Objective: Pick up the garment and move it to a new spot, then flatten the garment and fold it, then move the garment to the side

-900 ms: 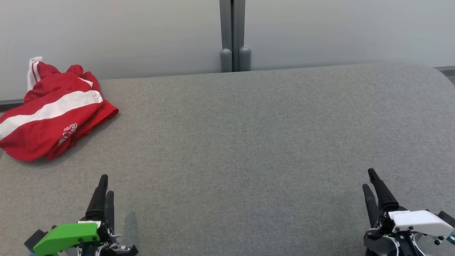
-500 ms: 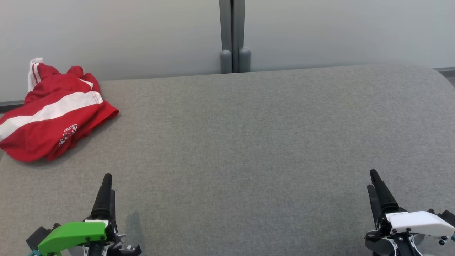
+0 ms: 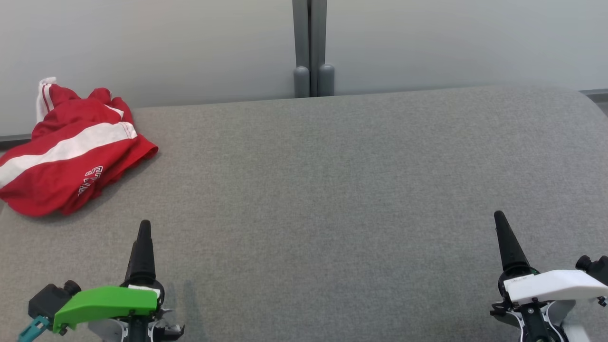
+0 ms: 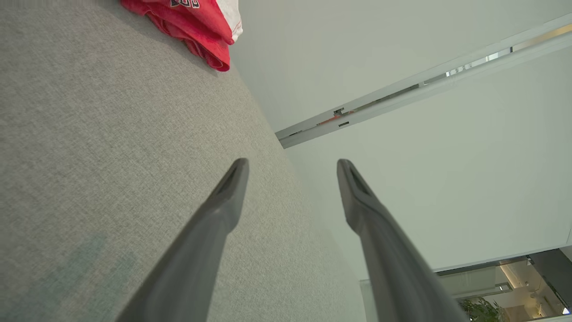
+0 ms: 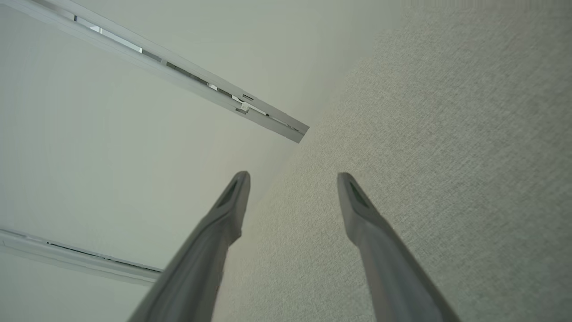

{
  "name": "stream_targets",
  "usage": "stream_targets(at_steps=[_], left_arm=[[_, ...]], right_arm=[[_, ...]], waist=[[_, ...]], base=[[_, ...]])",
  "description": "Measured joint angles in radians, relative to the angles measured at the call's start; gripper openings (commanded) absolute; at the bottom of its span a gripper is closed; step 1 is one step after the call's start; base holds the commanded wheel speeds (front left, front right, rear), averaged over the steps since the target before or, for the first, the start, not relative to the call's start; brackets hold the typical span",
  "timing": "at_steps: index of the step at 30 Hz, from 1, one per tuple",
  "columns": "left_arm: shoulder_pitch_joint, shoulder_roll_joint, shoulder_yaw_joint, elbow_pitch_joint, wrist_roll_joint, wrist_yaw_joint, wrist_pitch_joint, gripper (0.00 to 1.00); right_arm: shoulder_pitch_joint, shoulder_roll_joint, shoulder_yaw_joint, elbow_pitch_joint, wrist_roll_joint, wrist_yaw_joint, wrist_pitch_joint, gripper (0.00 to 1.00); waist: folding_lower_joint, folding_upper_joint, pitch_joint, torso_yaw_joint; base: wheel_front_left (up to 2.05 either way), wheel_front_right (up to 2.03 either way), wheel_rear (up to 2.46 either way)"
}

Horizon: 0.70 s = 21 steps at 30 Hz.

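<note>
The garment [image 3: 71, 152], red with a white stripe and white lettering, lies crumpled at the far left of the grey fabric surface [image 3: 332, 190]. A corner of the garment [image 4: 196, 27] shows at the top of the left wrist view. My left gripper [image 3: 142, 228] hovers near the front left, well short of the garment, turned on edge so one finger hides the other. In its own wrist view the left gripper [image 4: 292, 165] is open and holds nothing. My right gripper [image 3: 499, 218] is at the front right, likewise on edge; in its wrist view the right gripper [image 5: 293, 179] is open and holds nothing.
A pale wall runs behind the surface, with a grey vertical post [image 3: 311, 47] at its middle. The surface's far edge curves down at the right. Broad grey fabric stretches between the grippers and the wall.
Both wrists have rolled so each gripper's fingers now line up edge-on in the head view, and both fingertips have moved a little farther forward. The garment has not moved.
</note>
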State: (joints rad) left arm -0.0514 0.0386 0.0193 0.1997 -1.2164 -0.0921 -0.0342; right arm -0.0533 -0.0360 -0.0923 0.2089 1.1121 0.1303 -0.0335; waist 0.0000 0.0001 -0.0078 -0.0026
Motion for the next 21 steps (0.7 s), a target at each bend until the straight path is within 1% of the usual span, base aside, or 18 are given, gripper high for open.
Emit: stream_targets(at_steps=[12, 21], left_arm=[[0.001, 0.001, -0.025, -0.017, 0.240, 0.013, -0.039, 1.00], [0.013, 0.001, -0.027, -0.008, 0.372, 0.021, -0.069, 1.00]], right_arm=[[0.000, -0.003, 0.023, -0.036, -0.239, 0.000, -0.040, 1.00], [0.002, -0.004, 0.047, -0.035, -0.387, 0.000, -0.066, 1.00]], waist=[[0.0001, 0.0000, 0.004, -0.001], [0.0000, 0.0000, 0.005, -0.002]], base=[[0.00, 0.00, 0.00], [0.00, 0.00, 0.00]])
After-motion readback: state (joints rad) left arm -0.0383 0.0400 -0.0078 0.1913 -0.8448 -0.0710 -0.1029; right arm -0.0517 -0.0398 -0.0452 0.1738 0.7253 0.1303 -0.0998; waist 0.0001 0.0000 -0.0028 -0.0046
